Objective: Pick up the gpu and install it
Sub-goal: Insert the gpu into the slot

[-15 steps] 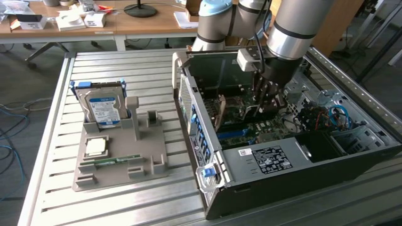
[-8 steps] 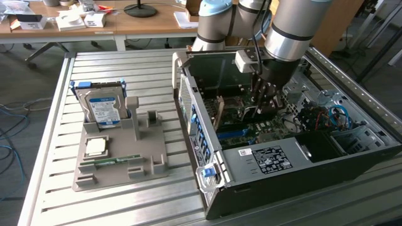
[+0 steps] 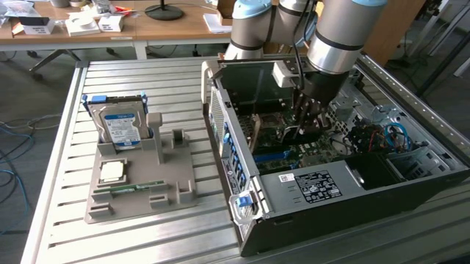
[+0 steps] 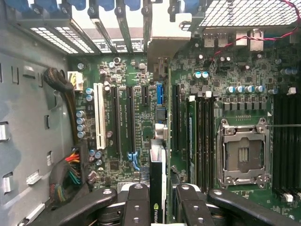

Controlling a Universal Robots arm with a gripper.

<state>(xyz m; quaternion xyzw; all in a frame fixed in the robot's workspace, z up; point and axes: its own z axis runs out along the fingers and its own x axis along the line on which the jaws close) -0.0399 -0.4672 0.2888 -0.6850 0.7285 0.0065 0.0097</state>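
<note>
My gripper [image 4: 162,189] is deep inside the open computer case [image 3: 353,187], low over the motherboard [image 4: 225,75]. It is shut on the gpu [image 4: 158,165], which I see edge-on between the two black fingers [image 4: 137,202], with a logo on the near end. The card runs away from me toward the rear slot openings, its silver bracket [image 4: 164,33] near the case's back wall. It hangs above the row of expansion slots [image 4: 115,117], beside a short blue slot [image 4: 159,96]. In the exterior view the gripper [image 3: 302,129] holds the gpu [image 3: 257,131] upright inside the case.
On the exterior view's left, a grey fixture [image 3: 176,181] carries a hard drive [image 3: 121,124], a CPU [image 3: 111,171] and a RAM stick [image 3: 132,188]. Near the card are the empty CPU socket [image 4: 242,150], memory slots [image 4: 200,136] and a cable bundle [image 4: 70,174].
</note>
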